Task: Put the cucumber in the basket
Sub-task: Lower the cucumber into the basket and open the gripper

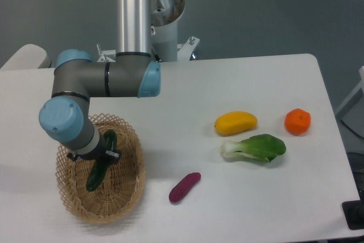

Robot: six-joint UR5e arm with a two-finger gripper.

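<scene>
From the fixed camera, the gripper (103, 153) is clamped on the cucumber (96, 173), which hangs tilted over the inside of the basket (126, 197) at the table's (239, 83) left. Well apart to the right lie an eggplant (184, 187), bok choy (255, 148), mango (235, 122) and orange (297, 121)

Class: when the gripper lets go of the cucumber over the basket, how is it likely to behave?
The cucumber looks rigid, hanging straight from the gripper. Its glossy skin suggests it may slip. Rounded, it could roll, though the basket wall should contain it.
</scene>
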